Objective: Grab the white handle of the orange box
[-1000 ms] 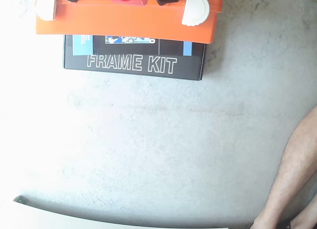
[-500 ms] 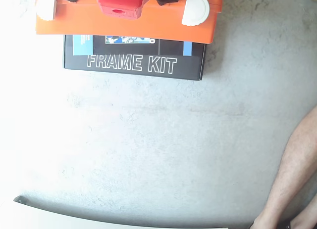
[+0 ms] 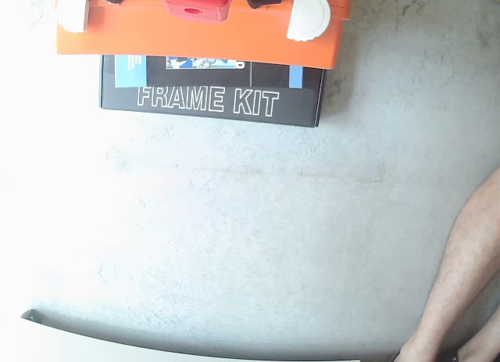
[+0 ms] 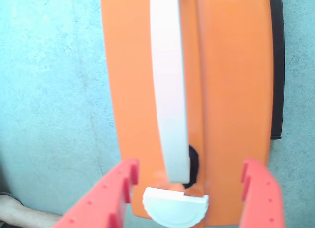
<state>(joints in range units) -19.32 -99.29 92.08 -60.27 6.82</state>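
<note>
The slim white plastic bar handle [image 4: 168, 90] runs from 12 toward 6 o'clock in my wrist view, along the flat bright-orange plastic box [image 4: 231, 90] on the grey desk [image 3: 250, 237]. My red end effector [image 4: 189, 188] is spread wide, straddling its lower end and the white half-round ribbed latch [image 4: 174, 208]. I risk pinching that latch instead.
</note>
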